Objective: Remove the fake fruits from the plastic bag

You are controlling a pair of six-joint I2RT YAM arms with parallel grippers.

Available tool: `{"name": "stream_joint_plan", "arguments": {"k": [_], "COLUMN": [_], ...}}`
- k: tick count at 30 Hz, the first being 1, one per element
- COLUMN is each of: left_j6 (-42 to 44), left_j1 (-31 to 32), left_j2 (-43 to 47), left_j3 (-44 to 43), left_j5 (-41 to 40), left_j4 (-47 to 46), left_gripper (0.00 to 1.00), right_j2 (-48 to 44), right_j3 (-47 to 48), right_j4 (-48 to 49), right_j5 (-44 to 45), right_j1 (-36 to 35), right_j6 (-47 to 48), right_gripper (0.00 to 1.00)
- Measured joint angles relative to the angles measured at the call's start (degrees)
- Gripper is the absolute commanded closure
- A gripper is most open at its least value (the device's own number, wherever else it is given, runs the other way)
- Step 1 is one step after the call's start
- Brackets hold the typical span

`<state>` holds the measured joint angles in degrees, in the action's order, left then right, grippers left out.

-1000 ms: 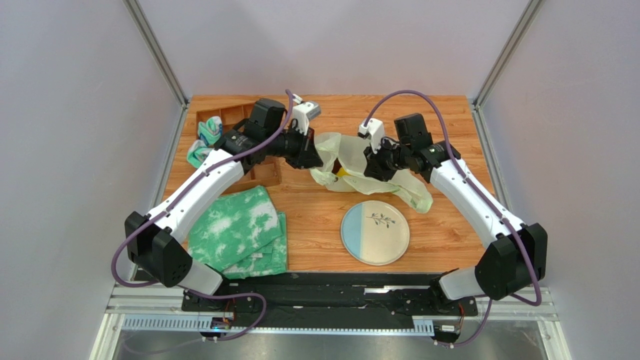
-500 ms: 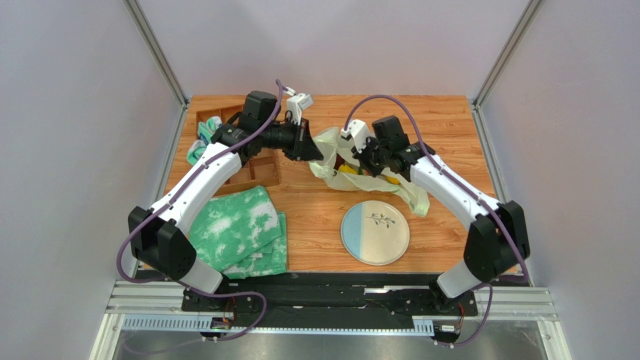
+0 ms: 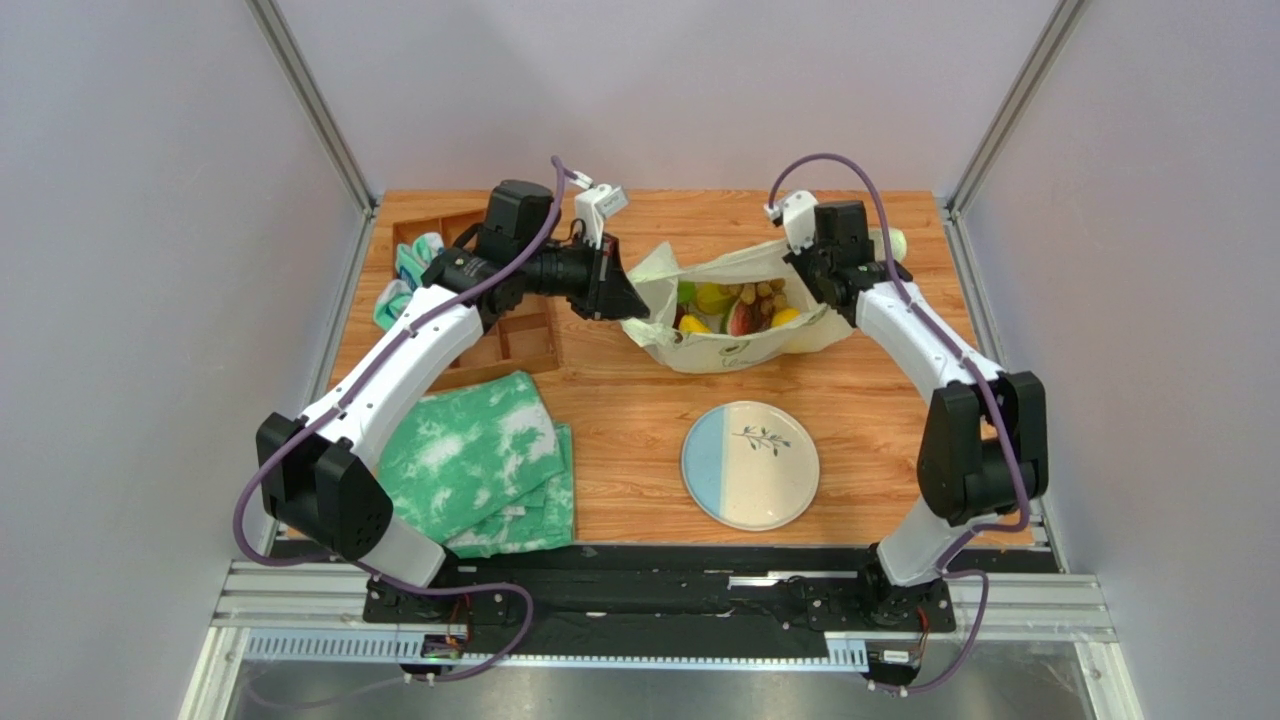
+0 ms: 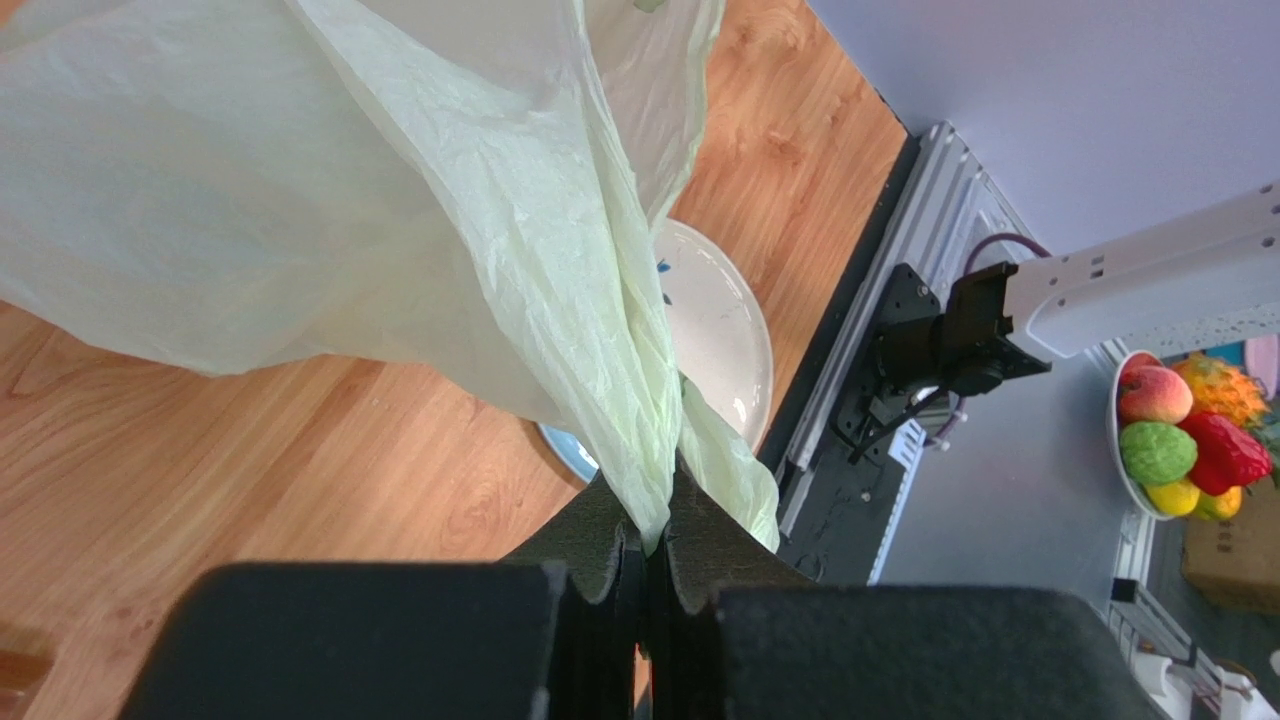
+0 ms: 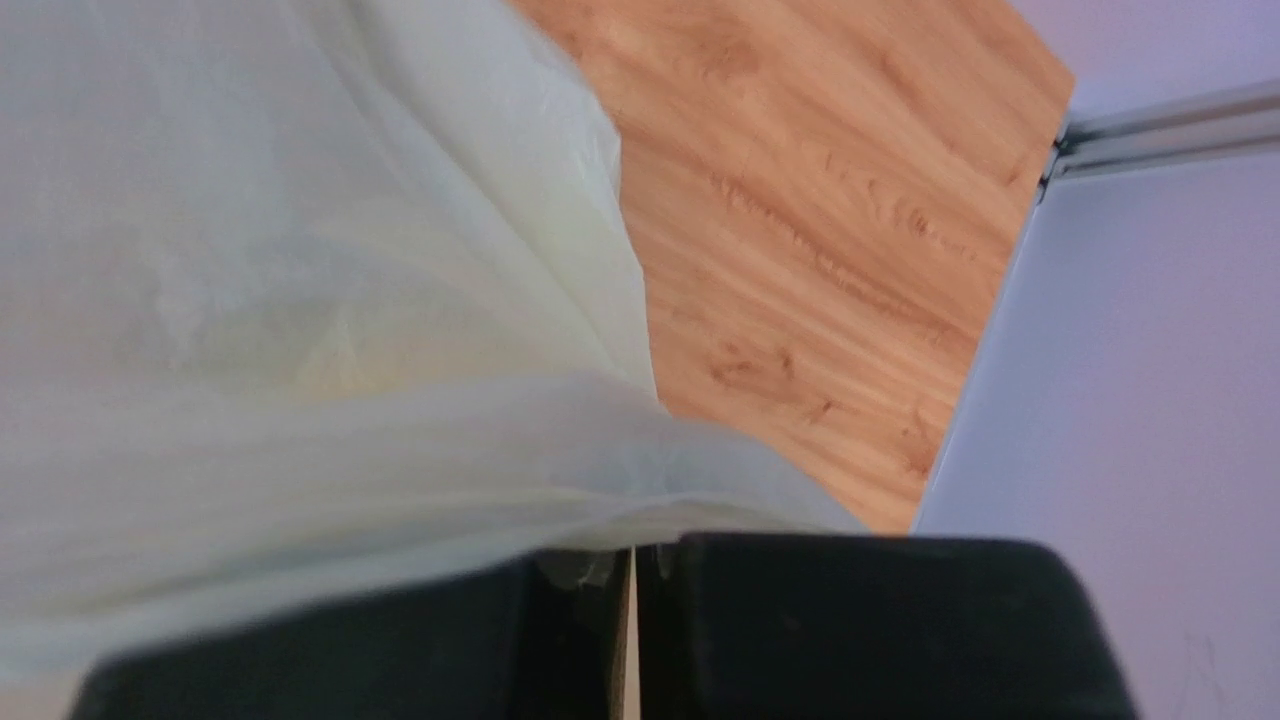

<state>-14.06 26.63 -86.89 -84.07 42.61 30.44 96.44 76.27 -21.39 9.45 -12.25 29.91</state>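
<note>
The left gripper has its jaws pressed together on a gathered fold of the plastic bag, the film running up out of the seam between them. The right gripper is likewise closed, with the opposite edge of the bag drawn taut into its pinch. From above, the two grippers sit beyond the plate, one to its far left and one to its far right, and the bag hangs stretched between them with its mouth open upward. The fake fruits lie inside it, directly beyond the plate: yellow, red, green and brown pieces are visible, none of them out on the table. Judgement: the step in hand is holding the mouth open, and no removal has begun. The next move calls either for tipping the bag so the contents spill toward the plate, or for one gripper to let go and reach in. The thin film is likely to sag shut if either side is freed.
</note>
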Motion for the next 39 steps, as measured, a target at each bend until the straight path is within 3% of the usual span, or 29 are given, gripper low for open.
{"name": "stream_joint_plan", "arguments": {"k": [2, 4, 12, 14, 22, 30, 33, 34, 38, 39], "left_j6": [-0.09, -0.2, -1.11, -1.33, -1.53, -1.44, -1.42, -1.36, -1.01, -0.94], "left_j1": [0.0, 0.0, 0.39, 0.46, 0.61, 0.61, 0.66, 0.66, 0.66, 0.66], "left_j2": [0.0, 0.0, -1.09, -2.01, -3.45, -3.89, -4.44, -4.63, -4.94, -4.94], "left_j3": [0.04, 0.15, 0.31, 0.31, 0.37, 1.03, 1.03, 1.03, 1.03, 1.03], "left_j5": [0.31, 0.5, 1.6, 1.9, 1.95, 1.99, 2.03, 2.01, 1.97, 1.99], "left_j4": [-0.22, -0.5, -1.64, -1.97, -2.01, -1.88, -1.88, -1.88, -1.81, -1.77], "left_gripper": [1.0, 1.0, 1.0, 1.0, 1.0, 1.0, 1.0, 1.0, 1.0, 1.0], "right_j2": [-2.82, -6.23, -21.11, -20.39, -1.6, -11.08, -10.84, -9.18, 2.16, 4.79], "right_j3": [-3.02, -5.88, -12.46, -12.98, -12.37, -17.84, -16.11, -14.14, -3.04, -0.76], "right_j4": [-1.27, -3.61, -6.27, -5.31, -1.9, -12.0, -12.31, -12.46, -11.52, -11.15], "right_j5": [0.0, -0.57, -10.08, -10.97, -4.11, -6.54, -6.82, -6.91, -6.51, -6.36], "right_j1": [-0.59, -2.27, -11.76, -12.87, -9.75, -9.97, -10.01, -9.44, -6.16, -5.33], "right_j6": [0.11, -0.22, 0.55, 1.14, 2.99, -1.57, -1.79, -1.86, -3.32, -3.58], "right_gripper": [0.78, 0.74, 0.87, 0.92, 0.96, 0.94, 0.81, 0.71, 0.51, 0.28]}}
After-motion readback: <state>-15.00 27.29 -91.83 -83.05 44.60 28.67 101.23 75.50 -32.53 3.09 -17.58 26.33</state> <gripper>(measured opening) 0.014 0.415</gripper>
